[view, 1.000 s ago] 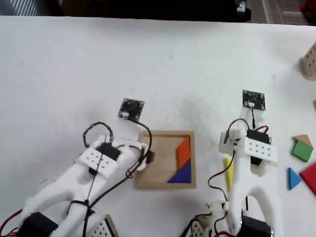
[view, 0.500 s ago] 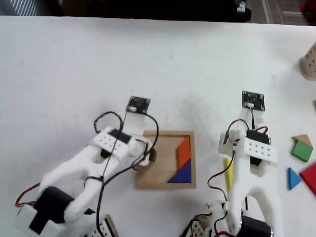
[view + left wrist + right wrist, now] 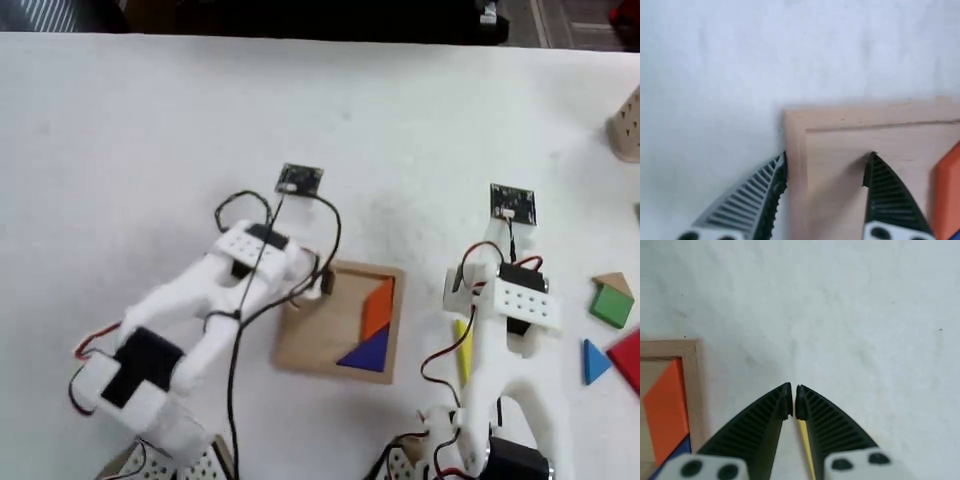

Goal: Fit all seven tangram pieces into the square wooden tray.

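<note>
Lying askew, pale wooden tray

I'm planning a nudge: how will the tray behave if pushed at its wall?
The tray looks like stiff wood, so it probably won't flex. Low and flat on the smooth table, it would likely slide or turn rather than tip.

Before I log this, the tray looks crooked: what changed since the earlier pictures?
The left gripper swung forward and rightward, its jaws now astride the left wall of the wooden tray, twisting it clockwise in the high view. The right gripper, shut and empty, stayed put.
</note>
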{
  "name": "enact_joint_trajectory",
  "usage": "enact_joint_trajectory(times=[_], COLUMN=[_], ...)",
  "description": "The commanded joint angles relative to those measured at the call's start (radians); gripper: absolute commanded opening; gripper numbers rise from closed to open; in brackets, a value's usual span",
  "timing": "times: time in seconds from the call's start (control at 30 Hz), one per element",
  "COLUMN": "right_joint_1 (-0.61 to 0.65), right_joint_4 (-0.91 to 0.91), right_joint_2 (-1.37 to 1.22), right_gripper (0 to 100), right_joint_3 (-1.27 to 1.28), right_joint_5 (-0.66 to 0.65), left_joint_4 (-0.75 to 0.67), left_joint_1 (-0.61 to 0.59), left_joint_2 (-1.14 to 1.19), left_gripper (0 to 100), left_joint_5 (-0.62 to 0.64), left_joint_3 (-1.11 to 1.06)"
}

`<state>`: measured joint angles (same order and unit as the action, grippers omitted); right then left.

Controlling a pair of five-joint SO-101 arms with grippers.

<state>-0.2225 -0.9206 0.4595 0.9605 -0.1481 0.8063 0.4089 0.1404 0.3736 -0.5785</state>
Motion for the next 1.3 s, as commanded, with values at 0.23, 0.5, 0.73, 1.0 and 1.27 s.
enact_joint_trajectory(times=[0.23,0.5,0.73,1.0,1.27], right_joint_1=[0.007,0.007,0.008,0.008,0.008], right_joint_4=[0.021,0.021,0.021,0.035,0.039], right_joint_2=[0.028,0.028,0.028,0.028,0.028], right_gripper=[2.1,2.1,2.1,2.1,2.1], right_joint_3=[-0.011,-0.011,-0.011,-0.008,-0.008], right_joint_5=[-0.015,-0.015,-0.017,-0.017,-0.017], left_joint_4=[0.012,-0.029,-0.029,-0.02,0.178], left_joint_1=[0.016,0.012,-0.116,-0.257,-0.288], left_joint_2=[0.162,0.162,0.168,0.159,0.157], left_gripper=[26,26,26,26,26], left_joint_5=[0.018,0.018,0.066,0.084,0.081], left_joint_3=[0.275,0.279,0.316,0.313,0.321])
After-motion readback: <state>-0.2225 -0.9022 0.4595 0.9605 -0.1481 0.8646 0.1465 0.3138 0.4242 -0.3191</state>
